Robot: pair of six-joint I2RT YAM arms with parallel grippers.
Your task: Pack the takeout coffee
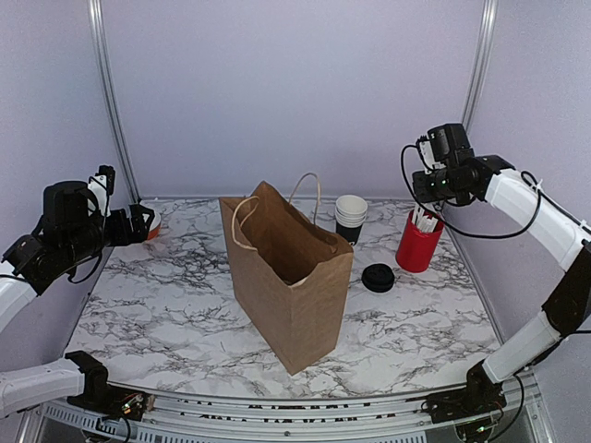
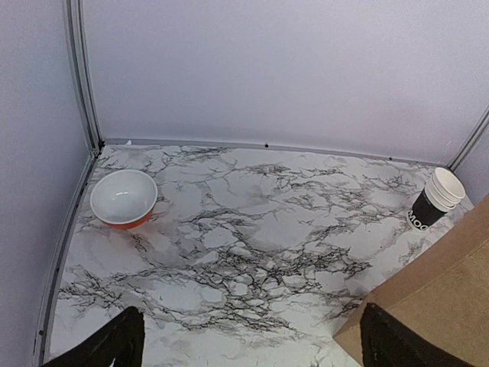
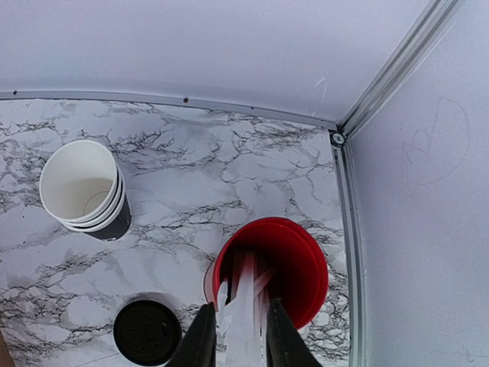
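Robot lab cell, built as a booth. Plain pale walls (image 1: 295, 92) on aluminium posts (image 1: 109, 101) box in a marble-print table (image 1: 166, 305). Left arm (image 1: 55, 231) and right arm (image 1: 536, 212) bolted to a metal rail (image 1: 295, 426) at the near edge, cables exposed. Coffee-counter goods on top: paper bag (image 1: 286, 277), cups (image 1: 351, 217), red tub (image 1: 418, 242), lid (image 1: 378, 277), orange bowl (image 2: 124, 199).

Left claw (image 2: 252, 342) gapes wide; orange bowl (image 2: 123, 199) left, stacked cups (image 2: 437, 200) right, seemingly a brown bag (image 2: 439, 294) nearest.
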